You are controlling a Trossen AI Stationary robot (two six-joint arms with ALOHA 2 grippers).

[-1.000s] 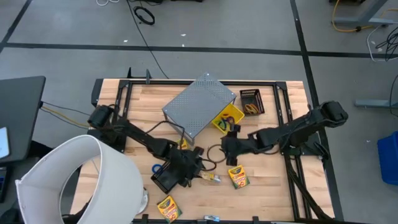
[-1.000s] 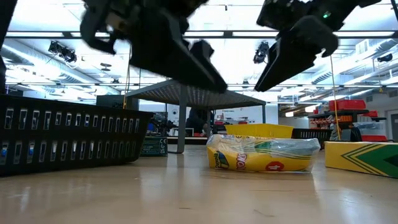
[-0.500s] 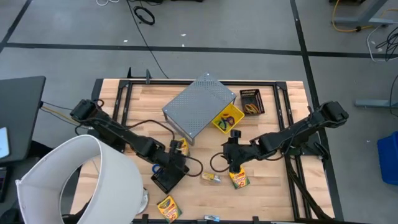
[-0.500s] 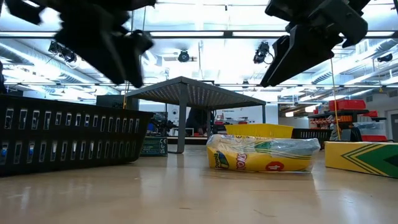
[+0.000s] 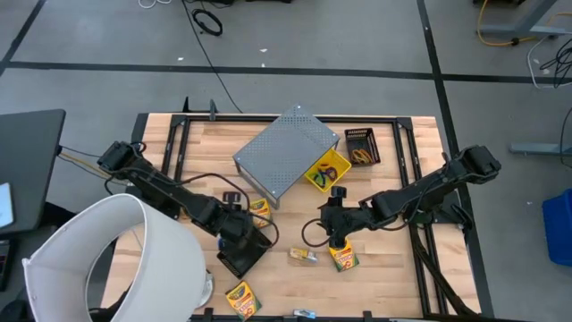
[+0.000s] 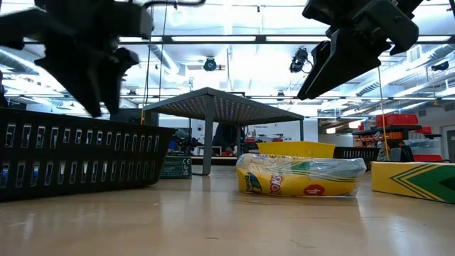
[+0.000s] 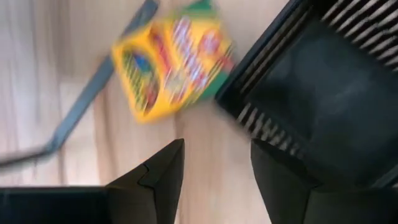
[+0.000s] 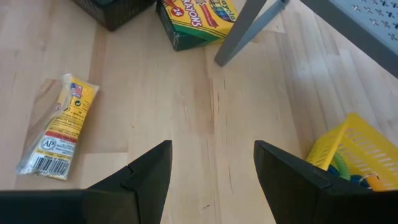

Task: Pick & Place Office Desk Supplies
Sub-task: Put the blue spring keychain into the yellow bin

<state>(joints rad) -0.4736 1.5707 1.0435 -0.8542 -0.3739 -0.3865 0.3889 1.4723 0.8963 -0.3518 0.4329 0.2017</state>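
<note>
Blurred crayon box [image 7: 171, 59]; yellow bin [image 8: 354, 155] cut off at edge.

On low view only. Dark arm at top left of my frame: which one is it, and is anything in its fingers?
Observer: That is the left arm. The left gripper is open and empty, hovering by the black basket.
Operator: Anything near it to grab?
Observer: A crayon box lies flat on the wood just ahead of it, next to the basket.
Operator: And the right one?
Observer: The right gripper is open and empty; the multicoloured packet lies ahead of it.
</note>
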